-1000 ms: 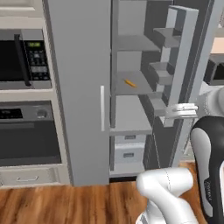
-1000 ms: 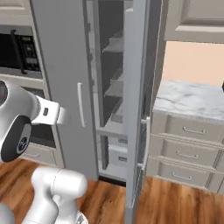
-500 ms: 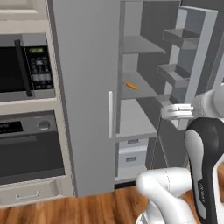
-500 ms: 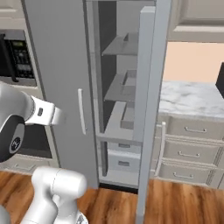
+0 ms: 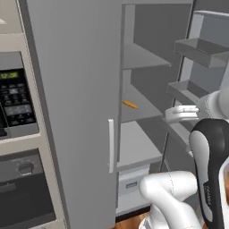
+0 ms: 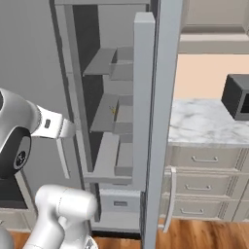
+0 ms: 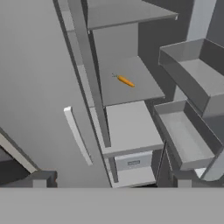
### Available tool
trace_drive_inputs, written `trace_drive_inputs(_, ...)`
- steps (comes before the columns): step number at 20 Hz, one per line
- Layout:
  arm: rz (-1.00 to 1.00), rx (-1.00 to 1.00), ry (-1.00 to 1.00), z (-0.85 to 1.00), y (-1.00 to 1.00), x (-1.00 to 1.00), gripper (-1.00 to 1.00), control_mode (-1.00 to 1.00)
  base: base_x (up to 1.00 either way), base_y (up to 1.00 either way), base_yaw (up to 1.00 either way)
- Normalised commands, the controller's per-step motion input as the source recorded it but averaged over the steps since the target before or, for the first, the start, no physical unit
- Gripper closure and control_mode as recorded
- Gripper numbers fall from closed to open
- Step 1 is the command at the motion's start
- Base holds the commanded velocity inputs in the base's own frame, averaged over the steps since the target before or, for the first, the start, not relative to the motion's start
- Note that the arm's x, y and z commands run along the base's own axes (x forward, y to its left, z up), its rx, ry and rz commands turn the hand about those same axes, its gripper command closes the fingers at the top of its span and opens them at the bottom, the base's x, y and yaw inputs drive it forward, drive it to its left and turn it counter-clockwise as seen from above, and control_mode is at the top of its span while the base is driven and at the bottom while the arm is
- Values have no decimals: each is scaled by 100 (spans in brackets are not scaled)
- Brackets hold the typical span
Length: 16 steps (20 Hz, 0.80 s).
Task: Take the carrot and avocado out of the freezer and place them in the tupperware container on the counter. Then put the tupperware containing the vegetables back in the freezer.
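The grey freezer [image 5: 76, 89] stands with its right door [image 6: 155, 121] swung open, door bins [image 5: 197, 49] facing in. A thin orange carrot [image 5: 130, 104] lies on the middle inner shelf [image 7: 127, 83]; it also appears as the carrot [image 7: 126, 81] in the hand view. My gripper [image 5: 169, 115] hovers in front of the open compartment, level with that shelf and clear of it. It is open, fingertips [image 7: 41, 179] wide apart with nothing between them. The marble counter [image 6: 204, 124] lies right of the door. The avocado and tupperware container are out of view.
A black microwave [image 5: 18, 103] and an oven [image 5: 27, 188] are built in left of the freezer. White drawers [image 5: 132, 183] fill the freezer's bottom. A dark appliance [image 6: 238, 95] stands on the counter above grey-beige drawers [image 6: 204, 158]. The closed left door carries a white handle [image 5: 111, 145].
The base has driven closer to the freezer, so the whole scene has grown and shifted in both base views. The gripper stays open and empty.
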Motion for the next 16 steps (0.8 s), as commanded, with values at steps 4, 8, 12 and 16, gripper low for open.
trace_drive_inputs(4, 0, 0, 0, 0, 0, 0, -100, 100, 51, 38, -18)
trace_drive_inputs(8, 0, 0, 0, 0, 0, 0, -100, 100, 38, 33, -13)
trace_drive_inputs(12, 0, 0, 0, 0, 0, 0, -100, 100, 3, 0, -1)
trace_drive_inputs(16, 0, 0, 0, 0, 0, 0, -100, 100, 2, 0, 0)
